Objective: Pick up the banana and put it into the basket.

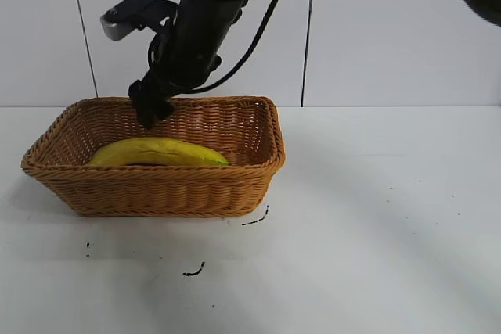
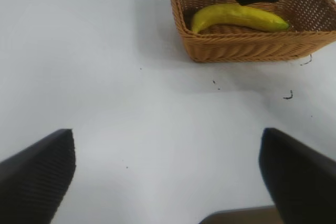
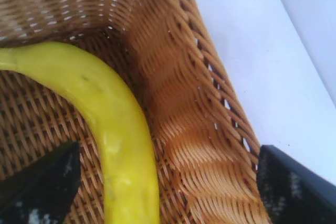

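In basket: curved yellow banana.

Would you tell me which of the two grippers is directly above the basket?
The right gripper, open above the banana in the basket; the left gripper is out over bare table.

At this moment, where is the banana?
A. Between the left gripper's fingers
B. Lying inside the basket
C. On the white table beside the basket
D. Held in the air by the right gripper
B. The banana lies on the floor of the basket, with the right gripper open just above it and not gripping it; the left gripper is open over bare table, well away.
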You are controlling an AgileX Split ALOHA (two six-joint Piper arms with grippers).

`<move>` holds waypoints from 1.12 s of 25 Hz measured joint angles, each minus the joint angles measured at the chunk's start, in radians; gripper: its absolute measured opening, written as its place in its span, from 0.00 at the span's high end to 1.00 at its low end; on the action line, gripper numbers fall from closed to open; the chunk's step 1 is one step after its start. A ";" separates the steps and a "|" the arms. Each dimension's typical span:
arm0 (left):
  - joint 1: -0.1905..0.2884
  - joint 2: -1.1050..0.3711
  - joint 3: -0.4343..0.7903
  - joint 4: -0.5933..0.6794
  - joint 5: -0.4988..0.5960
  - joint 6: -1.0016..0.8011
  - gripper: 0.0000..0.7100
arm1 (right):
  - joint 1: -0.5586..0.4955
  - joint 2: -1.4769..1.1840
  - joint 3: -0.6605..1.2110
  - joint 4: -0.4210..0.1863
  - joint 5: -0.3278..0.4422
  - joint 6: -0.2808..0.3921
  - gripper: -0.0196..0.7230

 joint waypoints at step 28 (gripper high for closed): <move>0.000 0.000 0.000 0.000 0.000 0.000 0.03 | -0.582 -0.126 -0.001 -0.007 0.421 0.475 0.11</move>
